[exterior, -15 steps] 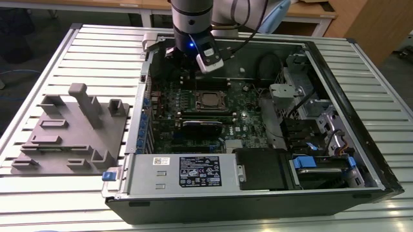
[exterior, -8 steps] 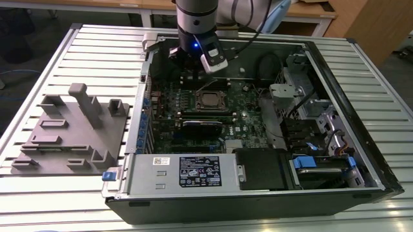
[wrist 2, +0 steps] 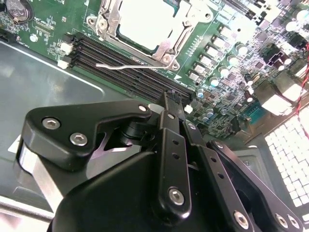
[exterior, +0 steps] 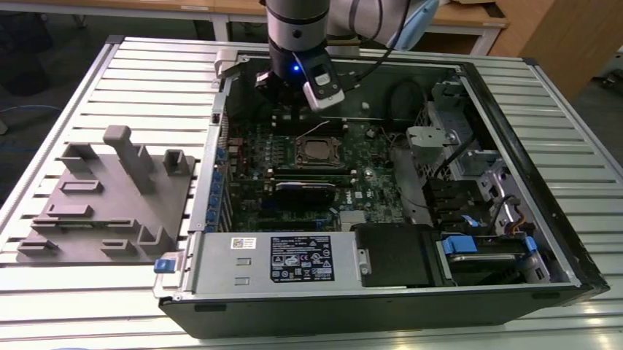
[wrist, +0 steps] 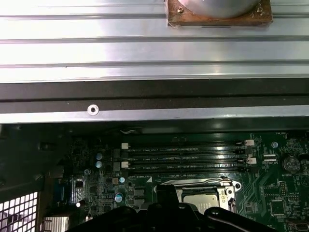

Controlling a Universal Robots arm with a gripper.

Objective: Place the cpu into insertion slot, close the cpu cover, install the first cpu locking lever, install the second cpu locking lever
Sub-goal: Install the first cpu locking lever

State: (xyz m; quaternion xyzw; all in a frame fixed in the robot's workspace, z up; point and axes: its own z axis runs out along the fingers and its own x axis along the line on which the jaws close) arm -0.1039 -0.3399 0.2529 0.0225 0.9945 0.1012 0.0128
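Observation:
The cpu shows its silvery top inside the insertion slot on the green motherboard. The cpu cover lies flat on it as a metal frame around the chip. One thin silver locking lever sticks out free over the black memory slots. My gripper hovers beside the socket above those slots, shut with nothing between its fingers and apart from the lever. In the exterior view the gripper hangs just behind the cpu. The first wrist view has the cpu beyond the gripper.
The open computer case lies on a slatted metal table. A black card sits in front of the socket, a power supply nearer still. Drive bays fill the exterior view's right. A grey fixture stands at its left.

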